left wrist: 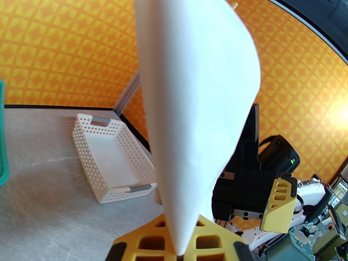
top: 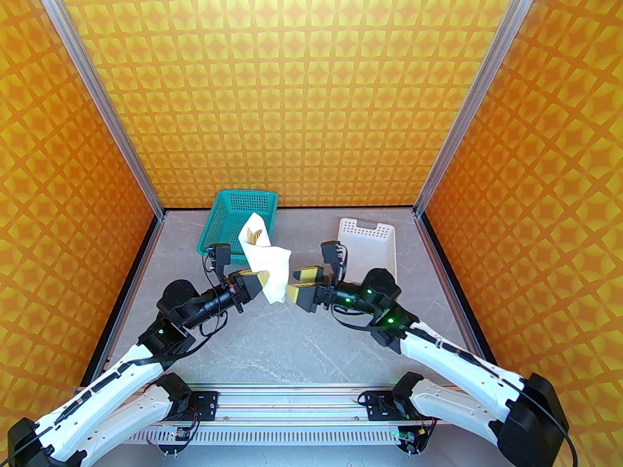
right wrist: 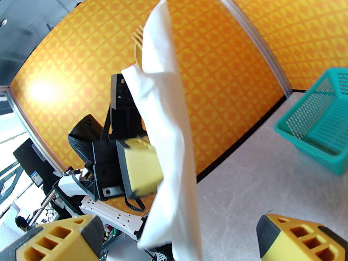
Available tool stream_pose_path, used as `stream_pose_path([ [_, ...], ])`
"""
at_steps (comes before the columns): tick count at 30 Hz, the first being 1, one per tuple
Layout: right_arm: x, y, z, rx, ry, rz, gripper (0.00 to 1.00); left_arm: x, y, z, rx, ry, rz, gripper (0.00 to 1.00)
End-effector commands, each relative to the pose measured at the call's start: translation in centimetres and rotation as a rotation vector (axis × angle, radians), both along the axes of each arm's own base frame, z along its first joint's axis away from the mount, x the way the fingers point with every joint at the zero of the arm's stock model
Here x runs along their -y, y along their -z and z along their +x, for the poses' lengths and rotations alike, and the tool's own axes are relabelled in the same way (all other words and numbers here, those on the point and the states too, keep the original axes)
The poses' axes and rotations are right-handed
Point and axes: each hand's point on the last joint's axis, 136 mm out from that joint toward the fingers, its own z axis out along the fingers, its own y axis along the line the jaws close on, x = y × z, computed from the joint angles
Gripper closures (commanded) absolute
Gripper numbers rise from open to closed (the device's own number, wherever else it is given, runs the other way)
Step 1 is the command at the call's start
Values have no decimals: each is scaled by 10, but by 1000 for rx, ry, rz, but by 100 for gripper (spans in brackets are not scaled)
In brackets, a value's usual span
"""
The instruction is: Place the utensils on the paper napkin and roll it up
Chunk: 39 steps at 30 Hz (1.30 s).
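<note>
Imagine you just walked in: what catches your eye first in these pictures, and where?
The white paper napkin, rolled around the tan utensils, stands out at centre, held off the table by the left hand. The right hand gapes open just beside it. Behind sit a teal basket, left, and a white basket, right, before bright orange walls.

A: What's on the grey table (top: 272, 338)?
B: Two baskets at the far side. A green one (top: 215, 226) sits on the left and a white perforated one (top: 367, 248) on the right, well apart.
A: And around it?
B: Orange patterned walls (top: 292, 90) on three sides, with a metal post (top: 97, 90) rising from each far corner.
</note>
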Motion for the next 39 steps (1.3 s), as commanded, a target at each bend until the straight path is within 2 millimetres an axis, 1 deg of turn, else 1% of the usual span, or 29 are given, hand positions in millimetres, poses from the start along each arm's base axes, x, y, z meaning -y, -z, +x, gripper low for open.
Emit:
stream_pose_path([
  [1, -5, -16, 2, 55, 15, 26, 5, 1, -28, -10, 73, 40, -49, 100],
  [4, -7, -10, 5, 46, 22, 16, 8, 2, -31, -13, 80, 56, -58, 100],
  [9, -15, -10, -4, 49, -34, 18, 16, 4, -32, -12, 75, 62, -60, 100],
  [15, -17, -10, -9, 41, -58, 26, 32, 5, -31, -10, 65, 62, -60, 100],
  [18, -18, -14, -11, 40, -70, 38, 42, 7, -28, -8, 54, 62, -57, 100],
  [24, -16, -11, -11, 34, -60, 30, 61, 7, -26, -6, 45, 57, -50, 100],
  [32, -13, -9, -13, 32, -48, 9, 78, 6, -25, -5, 38, 51, -47, 100],
  [39, -11, -9, -15, 38, -51, 0, 95, 7, -22, -5, 27, 49, -35, 100],
])
